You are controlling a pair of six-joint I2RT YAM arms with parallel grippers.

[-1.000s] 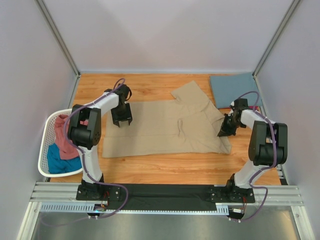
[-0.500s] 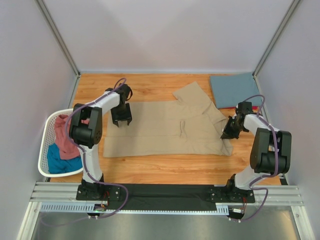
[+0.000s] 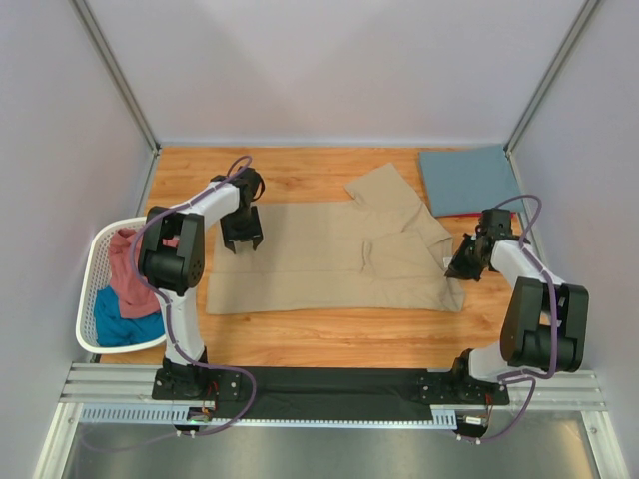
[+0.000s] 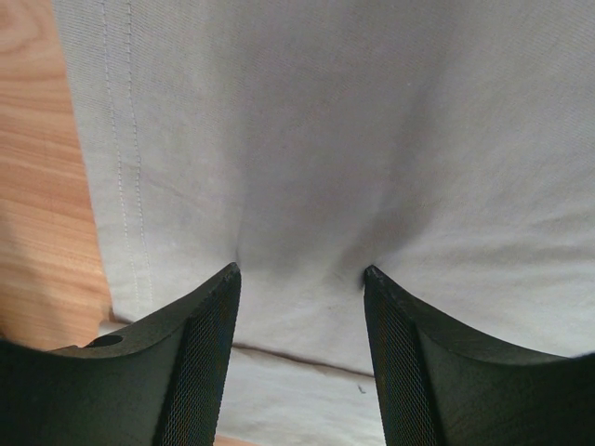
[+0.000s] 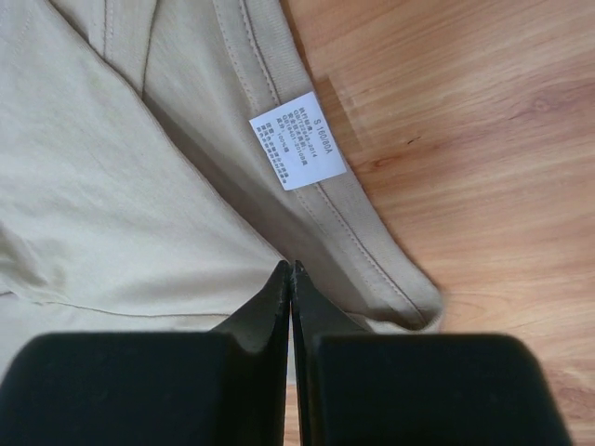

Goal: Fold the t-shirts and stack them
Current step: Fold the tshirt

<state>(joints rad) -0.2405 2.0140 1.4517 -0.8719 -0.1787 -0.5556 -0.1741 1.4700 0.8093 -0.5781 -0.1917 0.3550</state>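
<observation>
Woodgrain tabletop, pale walls around; tan t-shirt lies lengthwise left to right, neck rightward; left gripper spread, right gripper closed

Counting off: one tan t-shirt, one slate blue t-shirt, one pink t-shirt, one teal t-shirt (and just one basket).
</observation>
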